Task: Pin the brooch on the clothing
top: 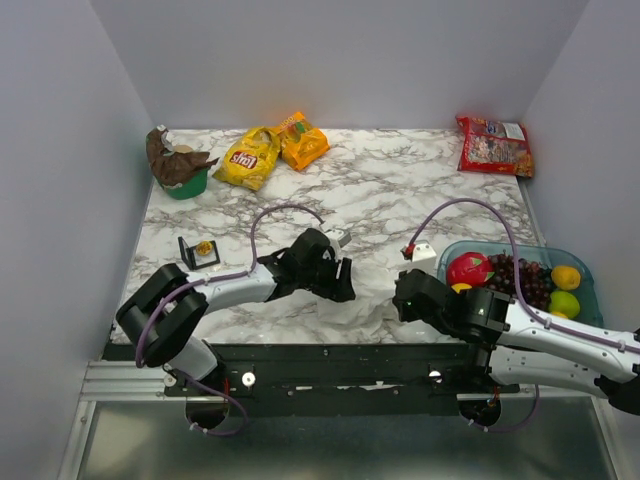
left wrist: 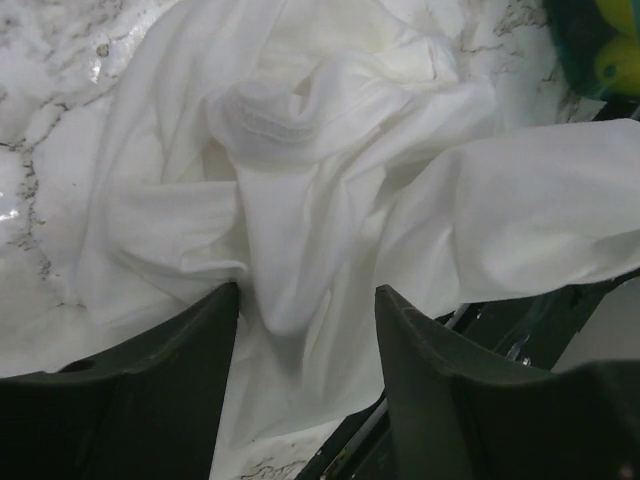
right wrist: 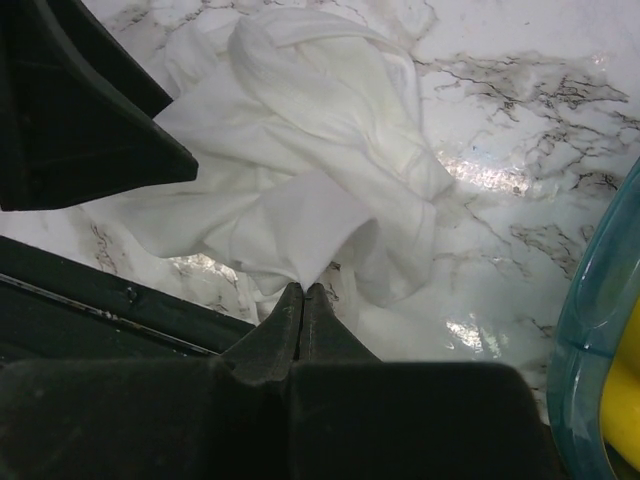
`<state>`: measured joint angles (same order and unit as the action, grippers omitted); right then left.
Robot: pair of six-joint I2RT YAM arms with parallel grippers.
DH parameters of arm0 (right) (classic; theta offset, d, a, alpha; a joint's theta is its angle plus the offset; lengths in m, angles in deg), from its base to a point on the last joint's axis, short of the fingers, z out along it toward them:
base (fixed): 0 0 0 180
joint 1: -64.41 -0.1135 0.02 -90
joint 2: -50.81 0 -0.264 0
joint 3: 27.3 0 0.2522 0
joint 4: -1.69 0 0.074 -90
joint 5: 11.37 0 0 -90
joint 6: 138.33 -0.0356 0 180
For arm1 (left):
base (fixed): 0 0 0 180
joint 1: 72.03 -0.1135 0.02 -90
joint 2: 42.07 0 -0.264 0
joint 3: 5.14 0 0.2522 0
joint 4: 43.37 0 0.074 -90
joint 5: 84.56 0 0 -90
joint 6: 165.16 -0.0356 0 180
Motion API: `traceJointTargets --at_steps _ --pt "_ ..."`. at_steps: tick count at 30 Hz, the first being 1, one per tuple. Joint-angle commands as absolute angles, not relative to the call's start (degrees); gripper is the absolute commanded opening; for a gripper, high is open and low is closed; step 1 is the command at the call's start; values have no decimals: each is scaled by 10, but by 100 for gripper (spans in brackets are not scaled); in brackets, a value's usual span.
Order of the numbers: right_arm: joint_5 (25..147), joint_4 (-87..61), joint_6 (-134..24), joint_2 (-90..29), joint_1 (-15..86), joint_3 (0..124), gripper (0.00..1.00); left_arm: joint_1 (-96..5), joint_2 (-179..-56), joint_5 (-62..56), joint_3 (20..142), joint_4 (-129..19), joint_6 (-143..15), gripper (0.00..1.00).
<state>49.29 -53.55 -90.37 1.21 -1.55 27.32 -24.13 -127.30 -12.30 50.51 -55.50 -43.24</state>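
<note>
Top external view: the brooch, a tiny round gold-yellow disc, lies toward the left edge of the marble worktop, right at a small black square frame; it is too small to tell whether the two touch. It is well apart from the clothing, a crumpled white garment heaped at the near edge between the two arms.

The left gripper hangs over the garment's left side. Its wrist view shows the dark fingers spread, with a soft fold of white cloth running down between them, unclamped. The right gripper is closed tight, its tips pinched on a corner of the clothing, and a flat panel of cloth rises from the heap to meet them. From the left wrist the same panel stretches away to the right, raised off the marble.

At the right edge a teal tray holds a red dragon fruit, dark grapes and two lemons. Along the far edge lie a yellow packet, an orange packet and, in the far right corner, a red packet. A green bowl sits in the far left corner.
</note>
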Motion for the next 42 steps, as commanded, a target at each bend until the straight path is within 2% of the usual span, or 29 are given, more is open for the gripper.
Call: traceJointTargets --at_steps 1,3,4,5,9,15,25,29,32,33,34,35,36,37,38,39,40,42 --pt "474 -538 -911 26 -18 270 1 -219 -1311 -121 527 -543 -428 46" --pt "471 -537 -911 28 -19 265 1 -211 -1322 -119 534 -544 -427 27" --pt "468 -536 -910 31 -19 265 1 -209 -1319 -115 534 -540 -426 9" --pt "466 -541 -907 32 -18 266 1 -206 -1312 -97 531 -538 -420 0" --pt "446 -572 -887 38 -19 301 1 -193 -1202 -14 529 -543 -442 0" --pt "411 -615 -820 58 -18 371 1 -191 -1043 50 563 -576 -467 0" --pt "491 -568 -704 106 -19 458 1 -191 -917 75 685 -750 -463 0" --pt "501 -537 -694 95 -19 462 1 -192 -912 96 729 -787 -483 0" --pt "472 -509 -700 73 -19 449 1 -218 -956 124 765 -825 -543 0" --pt "462 -503 -706 66 -19 447 1 -241 -989 121 773 -831 -574 0" --pt "439 -494 -709 50 -19 439 1 -304 -1007 103 778 -828 -581 0" --pt "426 -473 -714 42 -18 434 1 -358 -1025 57 779 -817 -583 0" --pt "419 -459 -714 33 -16 427 1 -406 -1071 -38 776 -798 -581 0" --pt "422 -445 -711 23 -5 422 1 -477 -1101 -57 779 -779 -567 2" --pt "431 -422 -711 1 5 410 1 -492 -1133 -57 802 -781 -571 17" --pt "441 -409 -713 -10 16 403 1 -499 -1201 -53 822 -787 -582 37" --pt "470 -396 -714 -23 37 396 1 -500 -1233 -33 842 -819 -605 71" --pt "487 -359 -715 -63 49 371 1 -494 -1296 -28 889 -845 -616 88"
